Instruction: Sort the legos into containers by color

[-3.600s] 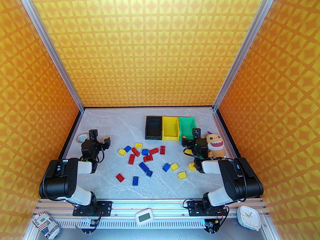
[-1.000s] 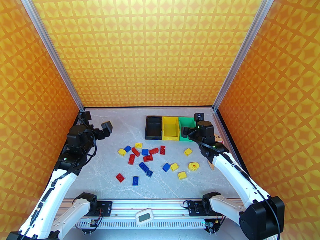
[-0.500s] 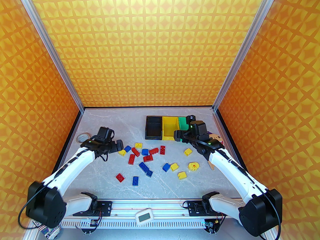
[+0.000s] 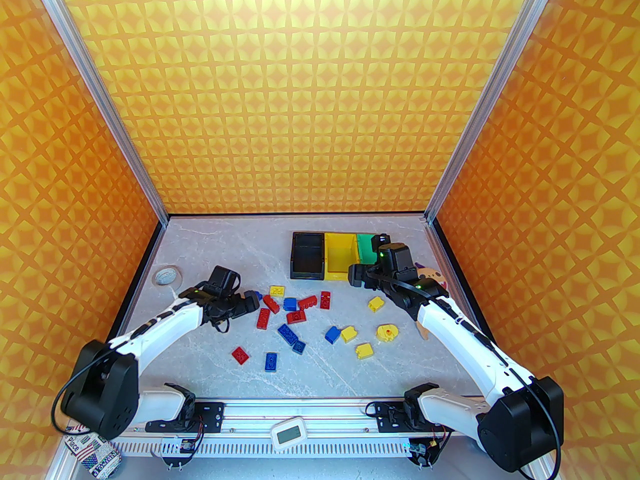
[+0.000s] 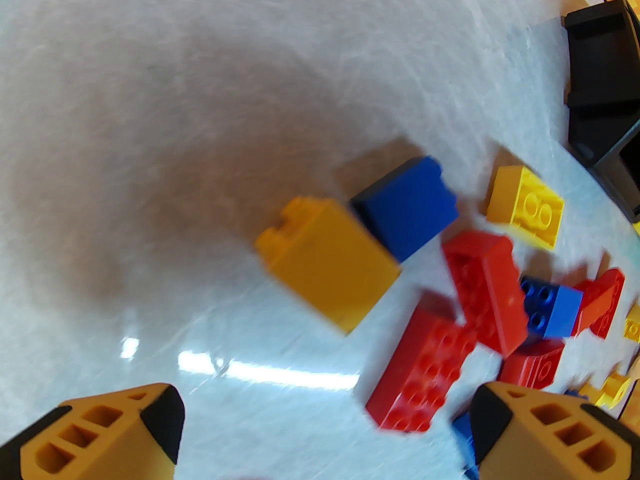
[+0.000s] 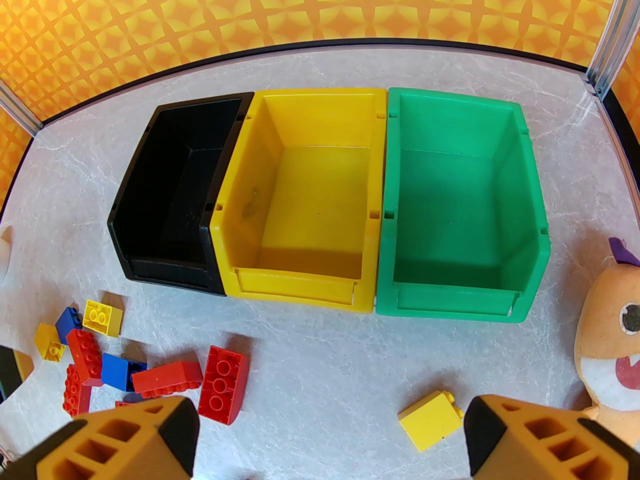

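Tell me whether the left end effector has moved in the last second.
Yes. The left end effector has swung right and nearer, away from the tape roll, to the legos.

Black bin, yellow bin, green bin. Legos — red, blue, yellow, all plain. Table grey w/ pale marble veins, black edge. Walls orange-yellow, star-lattice print. Plush orange — purple horn, red mouth. Tape roll white. My fingers orange, black inner faces.

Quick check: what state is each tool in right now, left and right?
Left tool: open, holding nothing, over the loose legos.
Right tool: open, holding nothing.
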You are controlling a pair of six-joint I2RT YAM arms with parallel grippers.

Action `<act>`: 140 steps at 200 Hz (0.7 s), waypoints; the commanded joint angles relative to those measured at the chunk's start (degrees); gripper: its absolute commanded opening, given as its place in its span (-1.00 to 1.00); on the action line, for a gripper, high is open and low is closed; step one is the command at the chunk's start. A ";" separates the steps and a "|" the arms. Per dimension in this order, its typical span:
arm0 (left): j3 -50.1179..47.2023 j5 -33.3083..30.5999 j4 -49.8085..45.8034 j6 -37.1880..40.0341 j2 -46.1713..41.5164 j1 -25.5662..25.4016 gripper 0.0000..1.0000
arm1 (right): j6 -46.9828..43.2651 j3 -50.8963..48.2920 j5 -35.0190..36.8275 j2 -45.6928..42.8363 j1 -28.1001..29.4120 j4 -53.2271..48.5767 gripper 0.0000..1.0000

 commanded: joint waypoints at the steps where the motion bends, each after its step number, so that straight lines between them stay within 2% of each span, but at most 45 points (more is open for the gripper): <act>1: 1.44 2.15 4.83 -1.88 2.52 -0.43 0.98 | -0.51 0.02 0.93 0.18 0.27 -1.88 0.83; 62: 5.04 2.80 6.98 -0.78 9.08 -0.38 0.78 | -1.52 -0.38 2.80 -0.48 0.28 -3.15 0.82; 140: 8.86 1.80 5.28 2.31 13.96 1.94 0.25 | -2.26 -0.20 3.48 -0.31 0.30 -4.14 0.80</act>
